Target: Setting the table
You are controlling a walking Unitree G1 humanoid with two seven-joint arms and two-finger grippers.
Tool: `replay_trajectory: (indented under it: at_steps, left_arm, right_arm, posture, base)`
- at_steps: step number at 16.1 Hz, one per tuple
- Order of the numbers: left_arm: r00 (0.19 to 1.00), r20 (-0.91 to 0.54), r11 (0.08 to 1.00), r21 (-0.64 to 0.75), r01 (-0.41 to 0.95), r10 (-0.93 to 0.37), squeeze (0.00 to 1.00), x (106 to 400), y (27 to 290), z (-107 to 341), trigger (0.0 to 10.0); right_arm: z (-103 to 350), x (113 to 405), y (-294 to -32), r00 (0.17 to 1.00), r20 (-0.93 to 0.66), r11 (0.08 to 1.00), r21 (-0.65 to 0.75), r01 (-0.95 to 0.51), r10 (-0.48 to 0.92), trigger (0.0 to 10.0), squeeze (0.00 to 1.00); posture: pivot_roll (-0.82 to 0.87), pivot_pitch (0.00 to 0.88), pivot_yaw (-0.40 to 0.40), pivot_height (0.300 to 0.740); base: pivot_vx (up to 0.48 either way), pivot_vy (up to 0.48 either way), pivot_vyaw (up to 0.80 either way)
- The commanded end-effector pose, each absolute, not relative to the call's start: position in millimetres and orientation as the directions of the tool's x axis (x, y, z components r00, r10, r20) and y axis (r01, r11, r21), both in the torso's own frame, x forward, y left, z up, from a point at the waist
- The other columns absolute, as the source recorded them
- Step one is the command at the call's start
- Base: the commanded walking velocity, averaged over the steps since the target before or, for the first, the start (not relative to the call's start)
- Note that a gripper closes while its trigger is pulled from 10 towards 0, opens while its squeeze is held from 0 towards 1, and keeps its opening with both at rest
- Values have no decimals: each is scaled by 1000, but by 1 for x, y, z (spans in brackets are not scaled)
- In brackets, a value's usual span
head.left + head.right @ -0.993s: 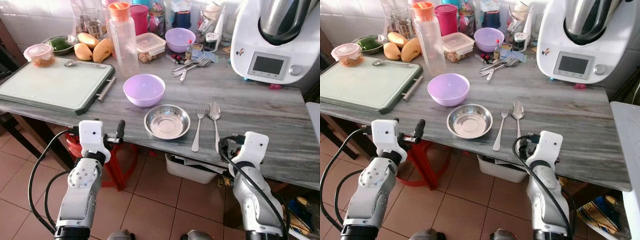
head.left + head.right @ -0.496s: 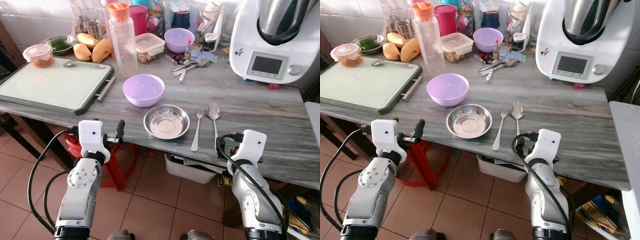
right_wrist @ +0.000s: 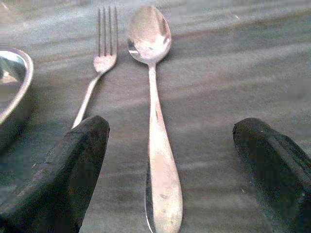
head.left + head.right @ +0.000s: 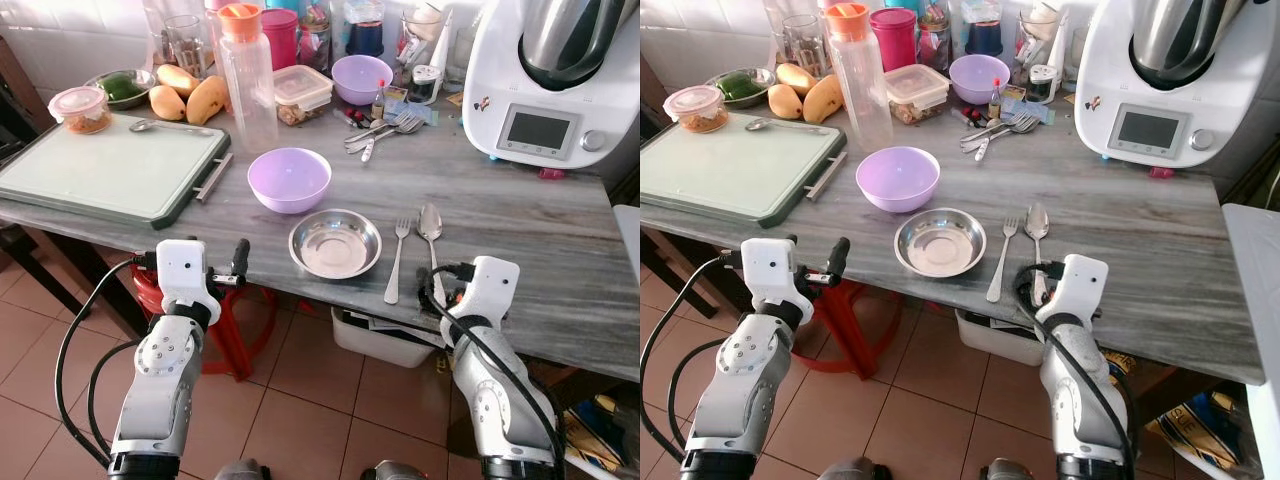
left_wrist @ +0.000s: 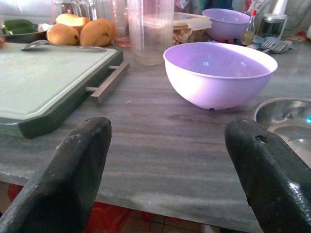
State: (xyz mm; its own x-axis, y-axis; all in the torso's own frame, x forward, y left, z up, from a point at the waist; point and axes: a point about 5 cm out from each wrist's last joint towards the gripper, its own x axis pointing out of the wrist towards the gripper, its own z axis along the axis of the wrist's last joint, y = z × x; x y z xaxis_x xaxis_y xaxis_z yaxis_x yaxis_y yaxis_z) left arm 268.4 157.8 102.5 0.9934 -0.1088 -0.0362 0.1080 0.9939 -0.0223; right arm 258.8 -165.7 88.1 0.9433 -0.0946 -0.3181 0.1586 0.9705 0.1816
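Observation:
A steel plate (image 4: pixel 335 243) lies near the front edge of the grey counter (image 4: pixel 520 230). Right of the plate, a fork (image 4: pixel 396 260) and a spoon (image 4: pixel 432 240) lie side by side, handles toward me. A purple bowl (image 4: pixel 290 180) stands just behind the plate. My right gripper (image 3: pixel 175 170) is open at the counter's edge, its fingers (image 3: pixel 68 165) either side of the spoon handle (image 3: pixel 163 184) without touching it. My left gripper (image 5: pixel 165 184) is open, held at the front edge left of the plate and facing the purple bowl (image 5: pixel 218 73).
A green cutting board (image 4: pixel 110 165) fills the counter's left. At the back stand a clear bottle (image 4: pixel 245 80), mangoes (image 4: pixel 190 98), a lidded container (image 4: pixel 300 90), a second purple bowl (image 4: pixel 360 78), loose cutlery (image 4: pixel 385 130) and a white kitchen machine (image 4: pixel 545 80). A red stool (image 4: pixel 235 330) is under the counter.
My right arm has shifted left and slightly forward, bringing its gripper in line with the spoon's handle. The left arm has stayed put.

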Motion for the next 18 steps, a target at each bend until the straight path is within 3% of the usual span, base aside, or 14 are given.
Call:
replay_trajectory:
  at_steps: [1,12,18]
  left_arm:
    - [993,-30,993,-18,114,-115,0,268,157,105,10000]
    - [993,-28,993,-18,113,-113,0,269,158,106,10000]
    - [993,-26,993,-20,114,-114,0,270,157,106,10000]
  right_arm:
    - [92,259,-164,953,-293,968,208,141,-76,10000,1000]
    - [88,254,-165,948,-314,925,342,164,-52,10000,1000]
    - [86,254,-151,940,-330,900,430,73,81,10000,945]
  posture:
    - [-21,0,29,740]
    - [-23,0,29,740]
    - [-25,0,27,740]
  base:
    - [0,0,0]
    - [0,0,0]
    - [0,0,0]
